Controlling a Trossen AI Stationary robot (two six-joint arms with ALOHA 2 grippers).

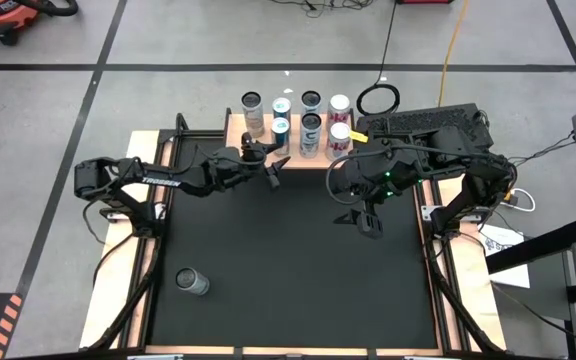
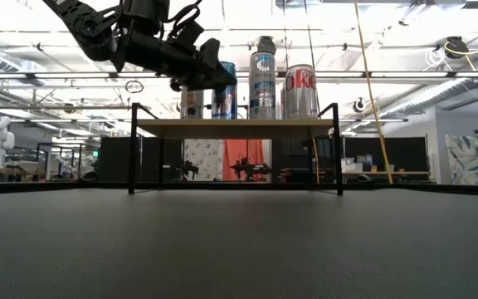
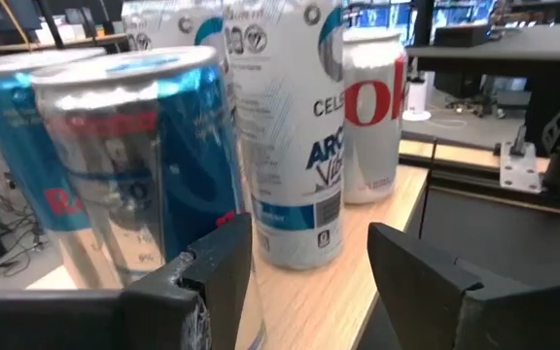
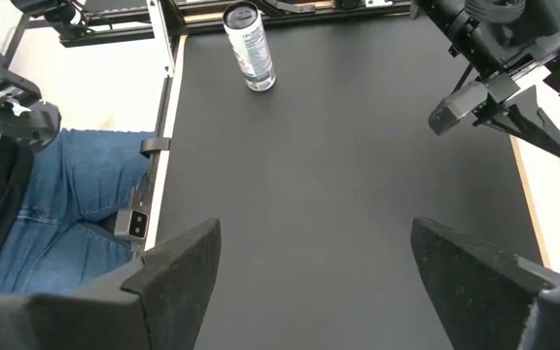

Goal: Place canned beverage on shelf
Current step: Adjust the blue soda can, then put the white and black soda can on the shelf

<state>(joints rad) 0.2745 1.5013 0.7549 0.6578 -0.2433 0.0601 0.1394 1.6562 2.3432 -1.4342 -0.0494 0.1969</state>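
The left gripper hangs at the front edge of the shelf, its two fingers spread wide with nothing between them; in the left wrist view a bare gap shows between the dark fingers, and the nearest can, a blue and silver can, stands just beyond the tips. Beside that can, farther along the shelf from the gripper, stand a tall white can and a red-lettered silver can. From above, the shelf carries two rows of upright cans, all ahead of the left gripper's tips. In the low view the left gripper sits at the height of the cans, in front of them, above the shelf board. The right gripper waits over the black mat, well apart from the shelf, fingers spread wide and empty. One more can, a grey can, stands far behind the left gripper on the mat near the table's near left corner; in the right wrist view it shows well ahead of the right gripper's fingers.
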